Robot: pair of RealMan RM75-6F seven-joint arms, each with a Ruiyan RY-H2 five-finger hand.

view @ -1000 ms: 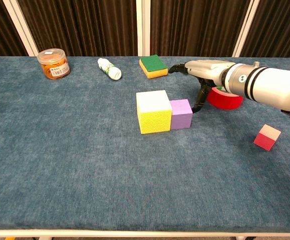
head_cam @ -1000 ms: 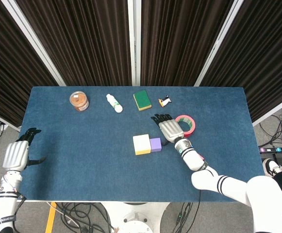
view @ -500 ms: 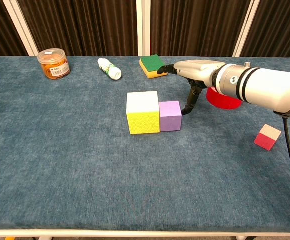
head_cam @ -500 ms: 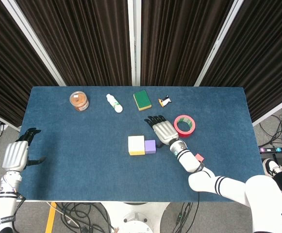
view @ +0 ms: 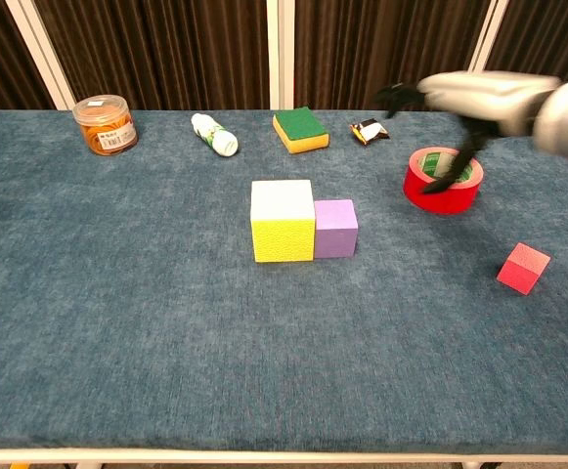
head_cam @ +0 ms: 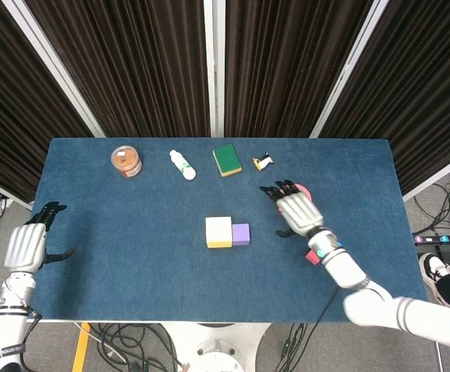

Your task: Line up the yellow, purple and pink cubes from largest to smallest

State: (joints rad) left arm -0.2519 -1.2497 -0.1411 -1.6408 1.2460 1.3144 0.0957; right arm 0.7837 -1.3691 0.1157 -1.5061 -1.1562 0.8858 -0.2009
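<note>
Where blue felt table (view: 117, 322) spreads, grainy yellow cube (view: 283, 221) touching smooth purple cube (view: 335, 228), pink cube (view: 523, 268) apart, both robot hands released

even bright light, blurred right hand (view: 479, 98)

in the head view the right hand (head_cam: 297, 211) covers nearly all of the red tape roll (head_cam: 305, 191), leaving only a sliver of its rim, and its forearm hides part of the pink cube (head_cam: 312, 256). in the chest view the same hand (view: 469, 98) is smeared with motion blur and the right edge cuts off its arm, so how its fingers lie cannot be told there. the left hand (head_cam: 28, 246) sits off the tabletop (head_cam: 132, 256) at the left border and its arm is cut by the bottom edge. the small wrapped snack (head_cam: 264, 162) is too tiny for detail.
</note>
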